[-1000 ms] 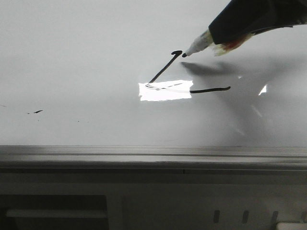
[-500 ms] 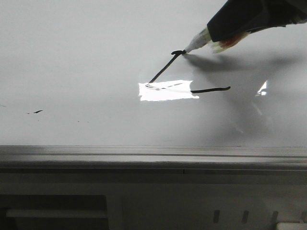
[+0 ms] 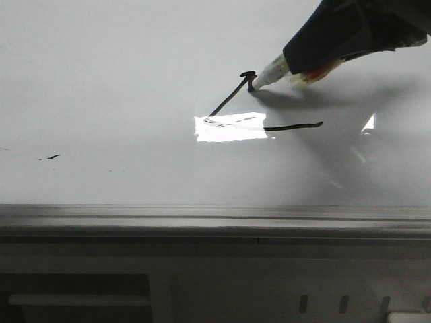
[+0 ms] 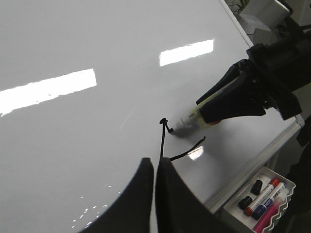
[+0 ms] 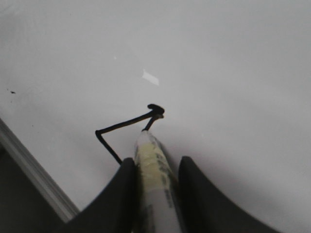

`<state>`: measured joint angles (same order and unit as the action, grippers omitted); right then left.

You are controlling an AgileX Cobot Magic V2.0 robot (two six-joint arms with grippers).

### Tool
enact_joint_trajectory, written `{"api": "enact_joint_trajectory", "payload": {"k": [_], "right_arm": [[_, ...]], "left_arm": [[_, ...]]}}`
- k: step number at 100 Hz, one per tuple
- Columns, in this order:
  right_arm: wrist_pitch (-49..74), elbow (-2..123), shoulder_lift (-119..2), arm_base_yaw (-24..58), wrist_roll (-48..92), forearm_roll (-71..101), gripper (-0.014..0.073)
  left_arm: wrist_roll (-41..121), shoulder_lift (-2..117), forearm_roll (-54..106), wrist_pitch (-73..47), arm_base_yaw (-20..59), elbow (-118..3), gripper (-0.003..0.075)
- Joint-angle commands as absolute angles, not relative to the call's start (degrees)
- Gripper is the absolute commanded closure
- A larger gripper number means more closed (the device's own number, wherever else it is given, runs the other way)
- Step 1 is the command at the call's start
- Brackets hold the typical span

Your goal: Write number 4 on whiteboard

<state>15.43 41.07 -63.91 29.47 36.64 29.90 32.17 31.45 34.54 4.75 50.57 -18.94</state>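
The right hand [image 5: 155,167] holds a marker [image 5: 153,170] clamped between its two fingers, with the tip touching the whiteboard [image 3: 121,81] at the upper end of the diagonal stroke. The left hand [image 4: 154,170] hangs over the near part of the board with its fingers pressed together and nothing between them.

The number 4 [image 3: 259,111] is incomplete. Two strokes are visible in the front view: a diagonal running down to the left from the marker tip, and a horizontal bar that passes through a bright light reflection [image 3: 230,128] and ends to the right. A very short vertical mark starts at the top of the diagonal. In the left wrist view, a tray of spare markers [image 4: 262,199] sits beyond the board's edge rail.

Step in hand, as judged: starting the long vertical stroke. The next move calls for drawing the tip straight toward the near rail, in steady contact, crossing the horizontal bar and continuing beyond it.
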Motion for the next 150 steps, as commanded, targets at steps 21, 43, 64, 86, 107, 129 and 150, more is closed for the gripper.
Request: {"api": "enact_joint_trajectory", "payload": {"k": [21,43,64,86,107,129,150], "right_arm": [[16.6,39.1,-64.0,29.5,33.9,30.7,0.0637],[14.0,32.1,-64.2,29.5,33.9,34.4,0.0637],[13.2,31.9,-64.2,29.5,33.9,34.4,0.0638],[13.2,32.0,-64.2,29.5,33.9,34.5,0.0638],[13.5,32.0,-64.0,29.5,33.9,34.6,0.0638],[19.8,36.4,-60.0,31.3,34.5,34.7,0.0638],[25.9,45.9,-53.9,37.6,37.2,34.1,0.0638]], "left_arm": [[31.7,31.4,34.3,8.3,50.5,-20.8,0.0741],[31.7,31.4,34.3,8.3,50.5,-20.8,0.0741],[31.7,31.4,34.3,8.3,50.5,-20.8,0.0741],[31.7,31.4,34.6,8.2,50.5,-20.8,0.0741],[31.7,31.4,34.6,8.2,50.5,-20.8,0.0741],[31.7,31.4,34.6,8.2,50.5,-20.8,0.0741],[31.7,31.4,34.7,8.6,50.5,-21.3,0.0741]]}}
